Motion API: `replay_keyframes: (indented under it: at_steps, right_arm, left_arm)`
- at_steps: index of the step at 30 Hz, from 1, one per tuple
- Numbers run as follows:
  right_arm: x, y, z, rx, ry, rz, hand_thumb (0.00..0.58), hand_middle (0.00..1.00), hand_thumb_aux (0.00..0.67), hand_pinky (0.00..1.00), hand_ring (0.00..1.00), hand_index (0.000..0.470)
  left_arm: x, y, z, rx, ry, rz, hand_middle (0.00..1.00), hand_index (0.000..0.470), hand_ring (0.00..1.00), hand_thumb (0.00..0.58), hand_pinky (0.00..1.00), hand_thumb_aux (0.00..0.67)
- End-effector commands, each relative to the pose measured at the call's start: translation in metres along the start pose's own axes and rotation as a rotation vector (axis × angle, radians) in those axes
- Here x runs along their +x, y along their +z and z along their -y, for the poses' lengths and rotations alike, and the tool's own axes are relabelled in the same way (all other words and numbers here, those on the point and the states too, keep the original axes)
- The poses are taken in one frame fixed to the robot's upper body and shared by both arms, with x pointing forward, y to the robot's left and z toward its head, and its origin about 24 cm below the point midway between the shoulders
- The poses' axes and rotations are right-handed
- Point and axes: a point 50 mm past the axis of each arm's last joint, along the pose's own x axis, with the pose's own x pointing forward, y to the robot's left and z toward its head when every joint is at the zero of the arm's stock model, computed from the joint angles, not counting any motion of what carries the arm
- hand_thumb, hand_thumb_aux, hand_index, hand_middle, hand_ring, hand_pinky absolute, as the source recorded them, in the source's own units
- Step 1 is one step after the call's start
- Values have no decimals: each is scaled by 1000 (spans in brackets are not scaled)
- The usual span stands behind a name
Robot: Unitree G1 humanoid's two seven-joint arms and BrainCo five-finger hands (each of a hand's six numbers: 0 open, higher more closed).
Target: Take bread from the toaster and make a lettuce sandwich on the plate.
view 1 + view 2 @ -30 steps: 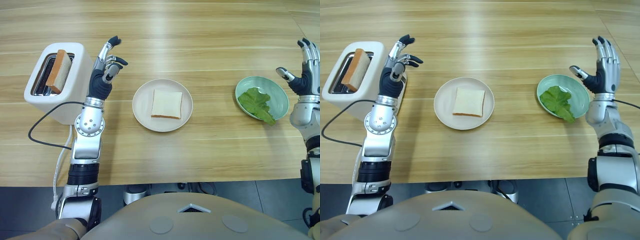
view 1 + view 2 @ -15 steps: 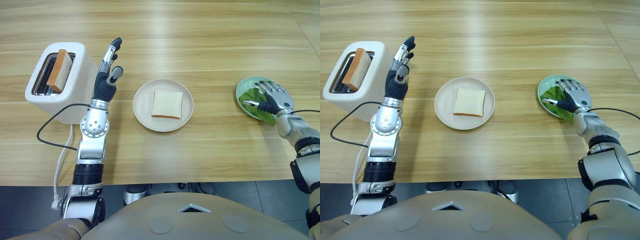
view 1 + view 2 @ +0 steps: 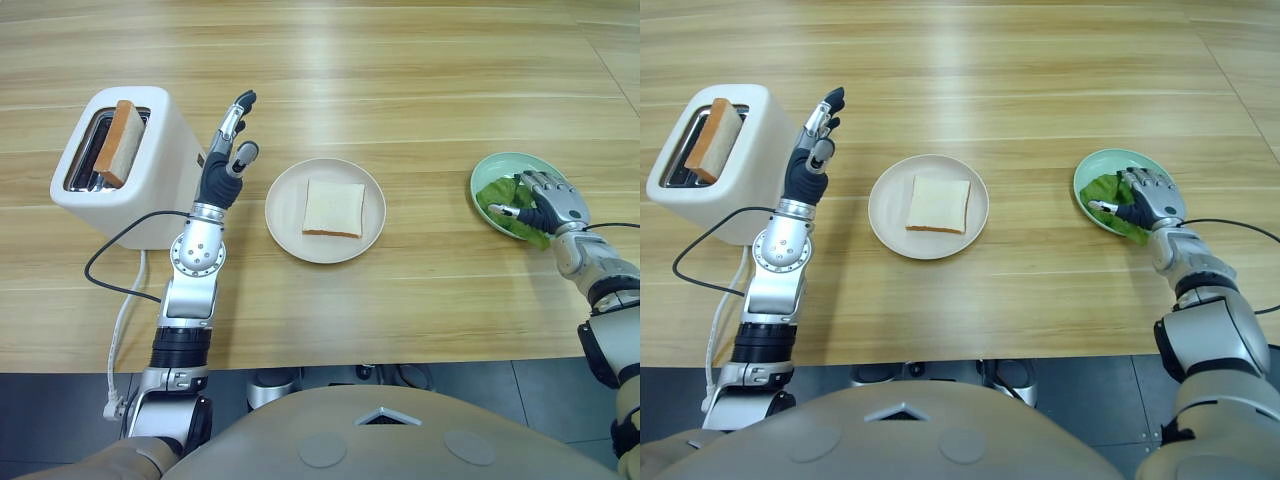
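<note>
Left eye view first. The white toaster [image 3: 115, 165] stood at the left of the wooden surface [image 3: 400, 90], and one browned slice of bread [image 3: 118, 142] stood upright in its slot, poking out of the top. A dark cable [image 3: 87, 270] looped over the surface in front of the toaster. The left hand [image 3: 228, 150] was raised just beside the toaster's right wall, between toaster and plate [image 3: 285, 225]. Its fingers were stretched out and pointing away from the robot, and it held nothing. In the middle, the cream plate carried a single white slice [image 3: 334, 207] lying flat, square to the robot. Over on the right, the green bowl [image 3: 515, 158] held the lettuce [image 3: 497, 195], and the right hand [image 3: 545, 205] was down in the bowl, palm lying on the leaf. Whether it actually had a grip on the lettuce, I could not tell.

Now the right eye view, and the same layout held. The toaster [image 3: 715, 160] was at far left with its bread [image 3: 712, 138] tilted a little in the slot. The left hand [image 3: 812, 150] was open and upright next to it, touching neither bread nor plate [image 3: 885, 225]. The slice [image 3: 937, 204] sat in the centre of the plate with bare rim all round. The right hand [image 3: 1148, 200] covered the near-right part of the bowl [image 3: 1105, 158] and rested on the lettuce [image 3: 1105, 190], with green leaf showing to its left. The grip was again impossible to judge. Plate and bowl stood well apart, and the toaster was well apart from both.
</note>
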Motion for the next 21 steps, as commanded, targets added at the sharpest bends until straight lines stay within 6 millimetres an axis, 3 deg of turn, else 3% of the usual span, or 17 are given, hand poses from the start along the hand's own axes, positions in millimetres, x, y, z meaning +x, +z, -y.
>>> replay_keyframes:
  at_steps: [1, 3, 4, 5, 6, 8, 21]
  right_arm:
    - [3, 2, 2, 7, -11, -13, 0, 0, 0, 0, 0, 0]
    - [3, 2, 2, 7, -14, -12, 0, 0, 0, 0, 0, 0]
    - [3, 3, 2, 7, -16, -12, 379, 0, 276, 0, 0, 189]
    - [4, 3, 2, 7, -17, -10, 509, 0, 436, 0, 0, 299]
    - [4, 3, 2, 8, -18, -8, 557, 0, 536, 0, 0, 368]
    - [4, 4, 1, 11, -13, -5, 580, 0, 670, 0, 0, 460]
    - [3, 11, -5, 25, 0, 13, 580, 0, 670, 0, 0, 460]
  left_arm:
    - [-3, -8, 9, 1, -41, -37, 0, 0, 0, 0, 0, 0]
    - [-3, -9, 10, 1, -47, -39, 0, 0, 0, 0, 0, 0]
    - [-3, -9, 10, 1, -49, -39, 0, 0, 0, 0, 0, 0]
    - [-3, -10, 11, 2, -50, -39, 0, 0, 0, 0, 0, 0]
    - [-3, -10, 11, 3, -52, -40, 0, 0, 0, 0, 0, 0]
    - [-3, -10, 11, 4, -53, -40, 0, 0, 0, 0, 0, 0]
    - [-3, -13, 13, 10, -60, -49, 0, 0, 0, 0, 0, 0]
